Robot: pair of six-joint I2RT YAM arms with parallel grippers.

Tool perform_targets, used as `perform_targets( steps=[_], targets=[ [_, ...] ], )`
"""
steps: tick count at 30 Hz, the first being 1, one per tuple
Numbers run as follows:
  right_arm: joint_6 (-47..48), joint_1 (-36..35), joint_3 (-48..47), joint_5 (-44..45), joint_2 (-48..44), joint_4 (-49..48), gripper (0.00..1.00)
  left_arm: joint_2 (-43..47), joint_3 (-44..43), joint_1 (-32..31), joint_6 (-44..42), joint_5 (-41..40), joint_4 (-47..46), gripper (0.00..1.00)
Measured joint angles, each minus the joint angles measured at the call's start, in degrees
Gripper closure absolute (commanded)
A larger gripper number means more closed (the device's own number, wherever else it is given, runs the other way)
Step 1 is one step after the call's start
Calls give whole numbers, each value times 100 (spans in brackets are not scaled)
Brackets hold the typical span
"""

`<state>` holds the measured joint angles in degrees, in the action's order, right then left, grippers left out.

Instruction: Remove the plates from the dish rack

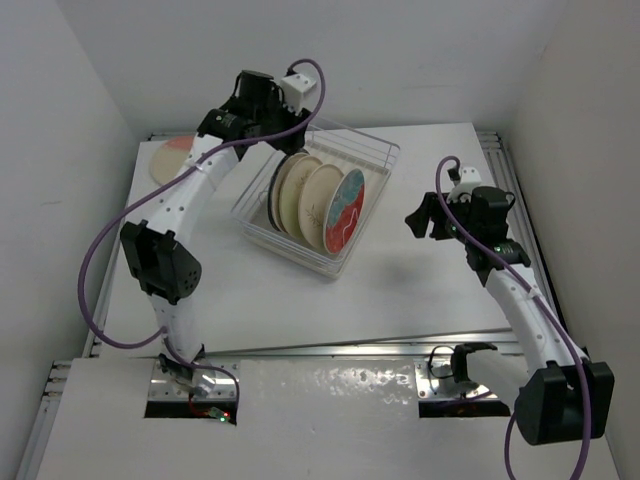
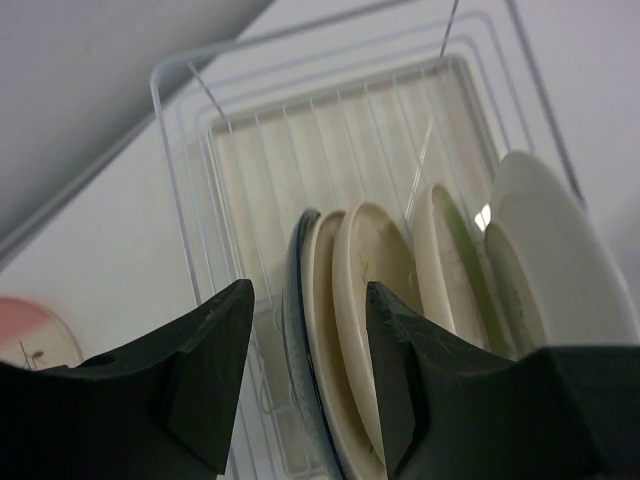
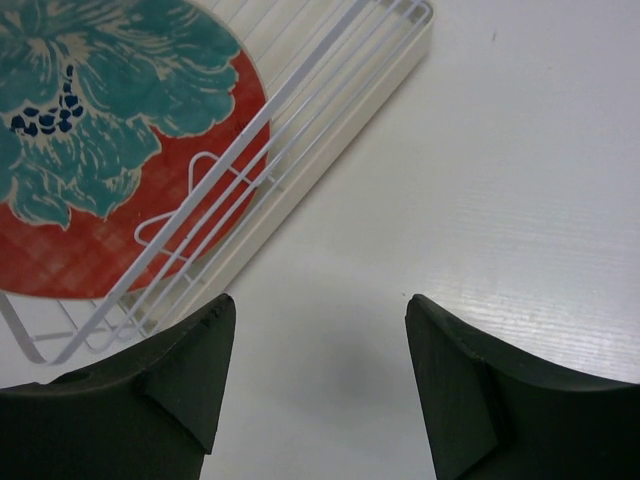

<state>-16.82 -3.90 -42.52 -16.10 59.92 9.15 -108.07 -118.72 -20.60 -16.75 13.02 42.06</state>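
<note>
The clear dish rack [image 1: 376, 146] stands mid-table with several plates upright in it: a blue-rimmed one [image 1: 273, 196] at the left, cream ones [image 1: 300, 190], and a red-and-teal one [image 1: 347, 208] at the right. A cream plate with an orange patch [image 1: 168, 158] lies flat at the far left. My left gripper [image 1: 284, 143] is open above the rack's left end. In the left wrist view the left gripper [image 2: 310, 330] has its jaws on either side of the blue-rimmed plate [image 2: 296, 300] and a cream plate [image 2: 326, 300], not touching them. My right gripper [image 1: 425, 222] is open and empty over the table to the right of the rack.
White walls close in the table on the left, back and right. The right wrist view shows the rack's white wire side [image 3: 300, 110] in front of the red-and-teal plate [image 3: 100, 150], with bare table under the right gripper [image 3: 320, 320]. The orange-patch plate [image 2: 30, 330] lies left of the rack.
</note>
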Motion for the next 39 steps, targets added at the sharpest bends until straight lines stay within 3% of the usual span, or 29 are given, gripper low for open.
perform_targets(
  steps=[14,18,21,23,27,29,34,36,39],
  targets=[
    [83,0,553,-37,-459,0,30,-157,457,-232,-291,-1123,238,63],
    [155,0,581,-31,-581,11,30,-157,682,-278,-286,-1266,186,80],
    [188,0,632,-28,-662,15,29,-170,719,-317,-291,-1360,168,87],
    [190,0,656,-31,-697,15,29,-170,719,-343,-289,-1419,164,85],
    [195,0,684,-33,-726,20,29,-170,717,-343,-269,-1410,155,64],
    [197,0,691,-33,-737,33,29,-175,673,-343,-254,-1408,157,61],
    [205,0,697,-35,-741,39,29,-177,439,-343,-245,-1443,116,66],
    [210,0,697,-37,-741,39,29,-177,426,-343,-243,-1471,70,75],
    [221,0,697,-44,-739,42,29,-177,428,-343,-258,-1480,81,76]
  ],
)
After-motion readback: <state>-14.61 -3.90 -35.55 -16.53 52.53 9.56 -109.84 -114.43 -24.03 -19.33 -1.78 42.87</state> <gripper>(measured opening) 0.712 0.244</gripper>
